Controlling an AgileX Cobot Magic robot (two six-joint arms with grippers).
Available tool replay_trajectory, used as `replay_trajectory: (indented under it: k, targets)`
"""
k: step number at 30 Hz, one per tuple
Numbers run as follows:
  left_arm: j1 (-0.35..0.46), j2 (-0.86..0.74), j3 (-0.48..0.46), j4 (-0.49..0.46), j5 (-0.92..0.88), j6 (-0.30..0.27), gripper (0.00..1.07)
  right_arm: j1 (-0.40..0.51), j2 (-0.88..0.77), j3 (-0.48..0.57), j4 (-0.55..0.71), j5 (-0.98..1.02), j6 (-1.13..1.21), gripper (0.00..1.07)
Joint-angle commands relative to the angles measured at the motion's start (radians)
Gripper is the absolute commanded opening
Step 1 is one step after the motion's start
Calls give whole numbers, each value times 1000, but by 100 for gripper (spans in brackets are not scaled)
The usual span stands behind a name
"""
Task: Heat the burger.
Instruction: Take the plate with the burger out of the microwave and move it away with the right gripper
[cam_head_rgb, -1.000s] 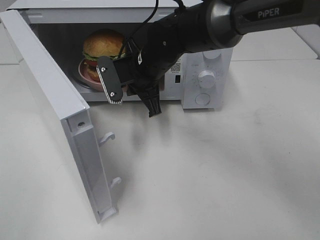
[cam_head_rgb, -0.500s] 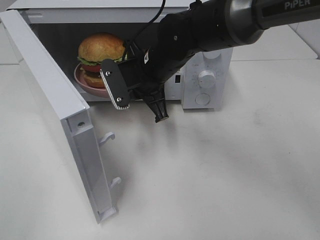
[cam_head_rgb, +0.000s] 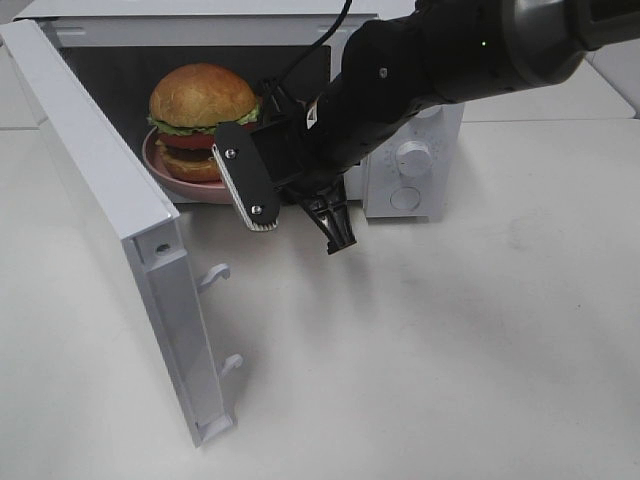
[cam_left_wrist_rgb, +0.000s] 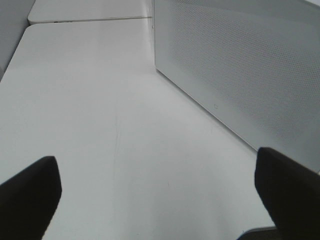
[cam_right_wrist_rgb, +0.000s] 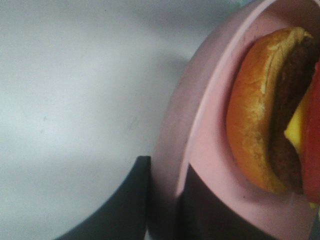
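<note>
The burger (cam_head_rgb: 201, 120) sits upright at upper left: glossy golden bun, lettuce, tomato, dark patty.

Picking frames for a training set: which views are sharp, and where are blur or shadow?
Exterior high: sharp overall, soft shadows on the table, microwave interior dark behind the burger. Right wrist: burger and pink plate close and soft. Left wrist: table clear, dark fingers blurred.

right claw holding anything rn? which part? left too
Right claw is shut on the rim of the pink plate that carries the burger, at the microwave opening. Left claw is open, holding nothing.
</note>
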Motion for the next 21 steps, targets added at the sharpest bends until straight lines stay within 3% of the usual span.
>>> replay_trajectory:
  k: [1,21]
  targets:
    - [-1,-19,2,-1,-12,-5,98,-6,-62,37,6,-77,0,0]
    - [-1,-19,2,-1,-12,-5,98,-5,-356,376,5,-178,-23,0]
